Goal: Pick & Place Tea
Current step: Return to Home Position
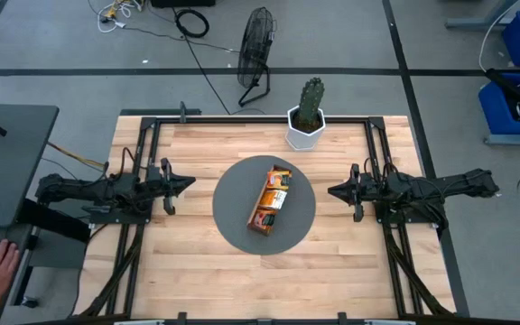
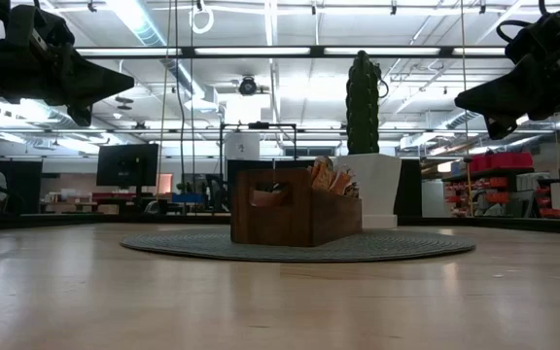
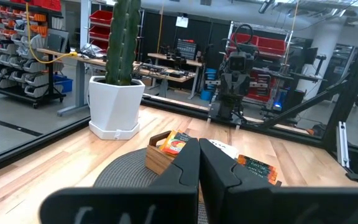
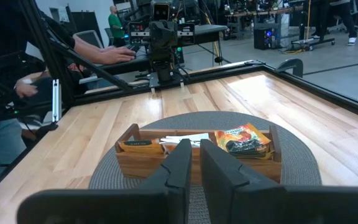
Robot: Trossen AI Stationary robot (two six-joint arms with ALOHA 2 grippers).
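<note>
Empty, clenched left end effector (image 1: 188, 183) and slightly open right end effector (image 1: 332, 191) flank the tea (image 1: 279, 188) ahead; homing wants a high, level retreat

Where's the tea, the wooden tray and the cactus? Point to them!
tea (image 4: 244, 138): right wrist view, on the orange sachet's face.
wooden tray (image 2: 290, 222): low view, on its side wall.
cactus (image 1: 311, 99): high view, on its green stem.
</note>
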